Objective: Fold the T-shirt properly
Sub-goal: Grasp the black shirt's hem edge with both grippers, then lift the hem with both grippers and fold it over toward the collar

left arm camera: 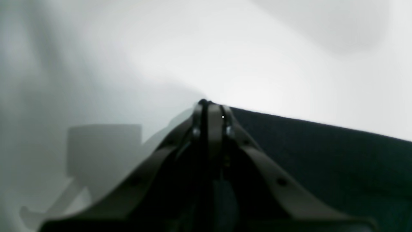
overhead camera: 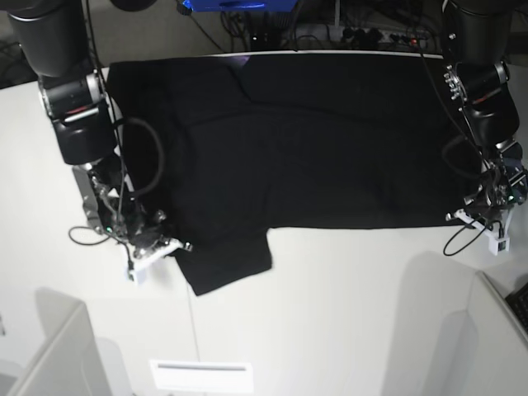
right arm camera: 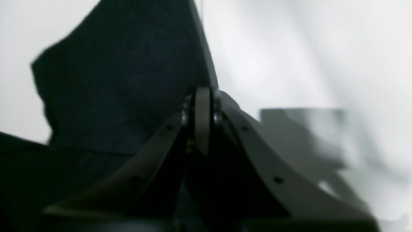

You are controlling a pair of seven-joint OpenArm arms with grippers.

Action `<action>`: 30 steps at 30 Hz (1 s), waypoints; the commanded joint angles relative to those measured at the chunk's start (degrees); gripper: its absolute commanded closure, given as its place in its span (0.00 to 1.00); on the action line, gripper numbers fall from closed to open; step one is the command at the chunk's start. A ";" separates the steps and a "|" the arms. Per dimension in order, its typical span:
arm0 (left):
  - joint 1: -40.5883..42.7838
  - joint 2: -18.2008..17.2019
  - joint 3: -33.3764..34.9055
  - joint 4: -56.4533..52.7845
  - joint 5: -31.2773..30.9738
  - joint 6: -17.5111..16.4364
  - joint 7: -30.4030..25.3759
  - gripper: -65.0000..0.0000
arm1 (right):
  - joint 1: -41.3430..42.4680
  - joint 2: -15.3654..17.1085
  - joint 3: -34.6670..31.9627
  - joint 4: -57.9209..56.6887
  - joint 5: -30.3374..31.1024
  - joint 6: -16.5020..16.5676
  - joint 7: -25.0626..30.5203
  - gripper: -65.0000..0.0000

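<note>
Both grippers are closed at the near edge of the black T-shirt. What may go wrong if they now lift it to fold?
1. The left gripper pinches only the very corner of the T-shirt, so the cloth may slip out.
2. The right gripper is beside the sleeve; the sleeve may hang loose and fold crookedly.
3. The far hem lies at the table edge and could slide off.

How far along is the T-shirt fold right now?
Done: the T-shirt lies spread flat on the white table, plain side up. In hand: the left pincer is shut at its hem corner and the right pincer is shut by the sleeve. Left: no fold shows yet.
</note>
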 commanded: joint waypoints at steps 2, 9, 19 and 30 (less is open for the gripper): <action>-0.52 -0.06 -0.18 0.18 0.27 -4.95 2.24 1.00 | 0.06 0.89 2.44 0.19 -1.57 -1.18 -2.14 1.00; 3.26 0.02 -0.18 5.81 -3.77 -6.70 2.33 1.00 | -0.64 1.15 3.06 3.80 -1.57 -1.09 -2.14 1.00; 10.73 -0.24 -0.18 23.22 -11.16 -6.62 11.29 1.00 | -2.22 1.15 3.06 8.02 -1.57 -1.35 -2.14 1.00; 12.84 -0.33 -0.35 27.17 -11.16 -6.62 11.38 1.00 | -6.79 3.79 3.15 18.22 -1.57 -1.53 0.58 1.00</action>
